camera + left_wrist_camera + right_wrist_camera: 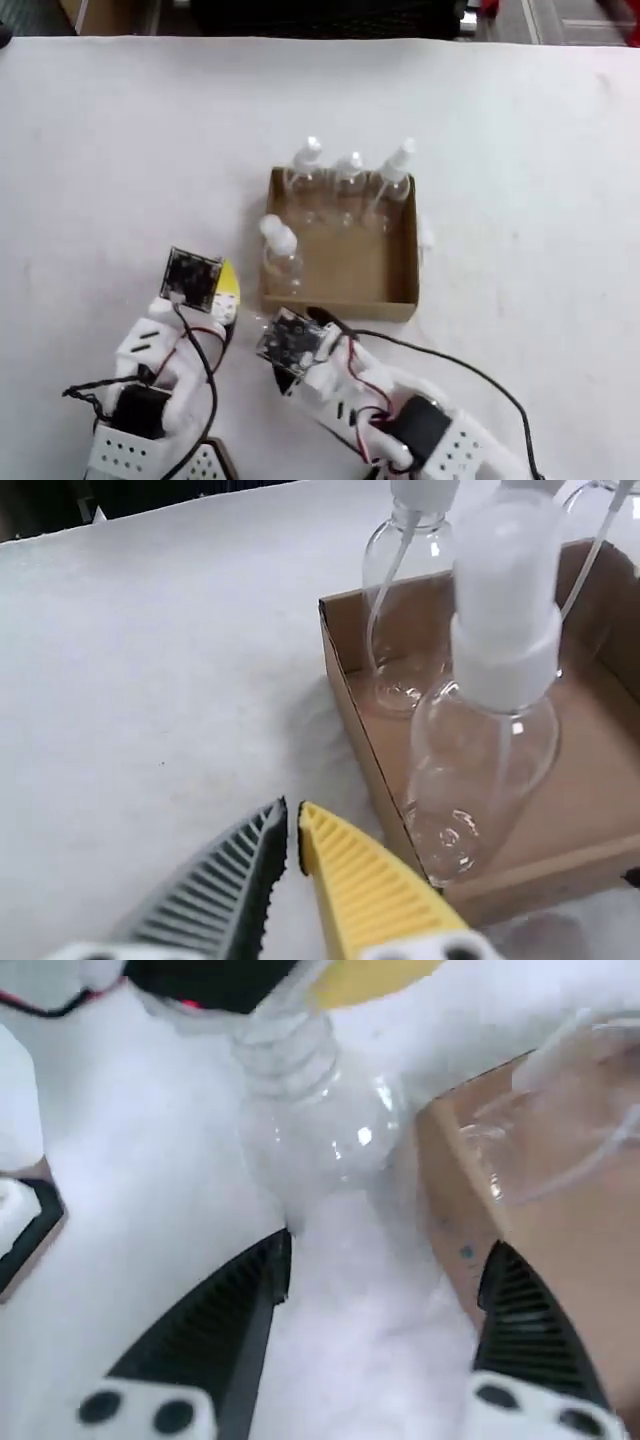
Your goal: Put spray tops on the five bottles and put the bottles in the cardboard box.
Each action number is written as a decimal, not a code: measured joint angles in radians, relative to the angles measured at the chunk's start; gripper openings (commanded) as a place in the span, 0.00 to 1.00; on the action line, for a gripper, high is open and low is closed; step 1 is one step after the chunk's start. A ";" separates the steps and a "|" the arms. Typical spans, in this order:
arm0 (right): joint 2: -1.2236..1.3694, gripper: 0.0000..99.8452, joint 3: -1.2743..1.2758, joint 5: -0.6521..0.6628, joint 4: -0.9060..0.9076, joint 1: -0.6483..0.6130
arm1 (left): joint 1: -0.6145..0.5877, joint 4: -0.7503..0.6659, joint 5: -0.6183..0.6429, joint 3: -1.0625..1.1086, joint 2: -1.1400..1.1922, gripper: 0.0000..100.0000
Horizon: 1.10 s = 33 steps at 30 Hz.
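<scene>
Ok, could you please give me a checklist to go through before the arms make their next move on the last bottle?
1. Capped bottles in the cardboard box: ok, four are inside.
2. Spray top on the fifth bottle: not ok. Its threaded neck is bare, and it is on the table beside the box.
3. Right hand ready to grasp: ok. It is open, with the fifth bottle just ahead of its fingers.
4. Left hand free: ok, shut and empty.
5. Loose spray top located for the fifth bottle: cannot tell.
</scene>
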 measured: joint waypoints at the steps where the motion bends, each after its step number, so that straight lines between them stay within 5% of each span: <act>1: -0.068 0.27 0.008 0.000 0.025 0.014 | 0.006 -0.008 0.015 0.000 0.000 0.03; 4: -0.203 0.27 -0.002 0.000 0.104 0.017 | 0.051 -0.012 0.034 -0.002 -0.002 0.03; 15: -0.077 0.27 -0.118 0.018 0.120 -0.157 | 0.120 -0.012 0.034 -0.002 0.000 0.03; 33: -0.063 0.27 -0.149 0.041 0.020 -0.164 | 0.126 -0.012 0.034 -0.002 0.000 0.03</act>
